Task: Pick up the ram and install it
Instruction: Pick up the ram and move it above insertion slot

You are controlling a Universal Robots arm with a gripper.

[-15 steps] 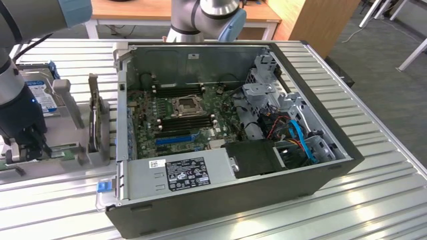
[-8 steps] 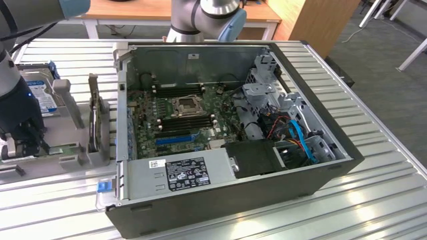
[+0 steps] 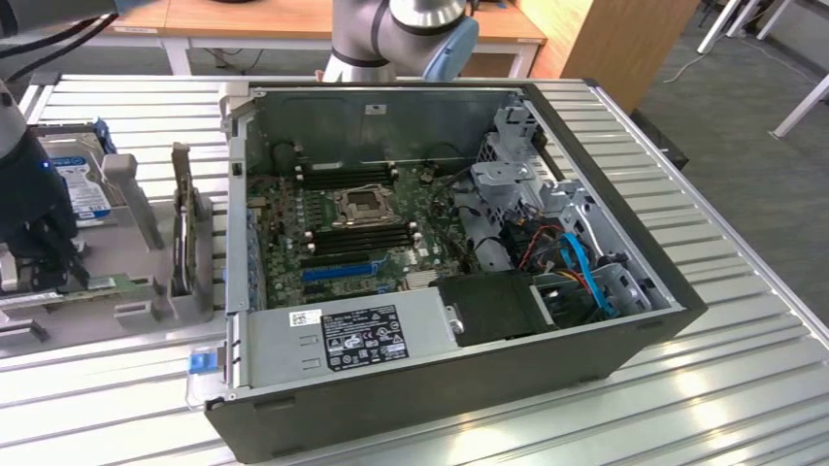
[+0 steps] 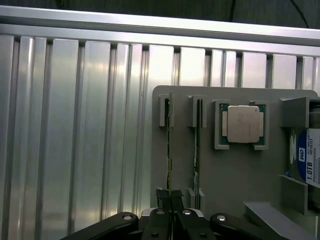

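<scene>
The ram (image 4: 170, 145) is a thin green stick standing on edge in a slot of the grey holder (image 4: 240, 175). My gripper (image 4: 170, 197) is shut on the stick's near end, one black finger on each side. In the exterior view the gripper (image 3: 54, 274) hangs over the holder (image 3: 143, 311) at that view's far left, with the ram's green edge (image 3: 81, 291) just below it. The open computer case (image 3: 647, 320) lies in the middle of the table, and its motherboard (image 3: 337, 243) faces up with black memory slots around the processor socket.
A second green stick (image 4: 197, 145) stands in the neighbouring slot. A square silver processor (image 4: 243, 124) and a blue-labelled hard drive (image 4: 307, 157) also sit in the holder. Ribbed metal table (image 4: 75, 150) surrounds it. The case walls, drive cage (image 3: 518, 184) and power supply (image 3: 363, 335) ring the motherboard.
</scene>
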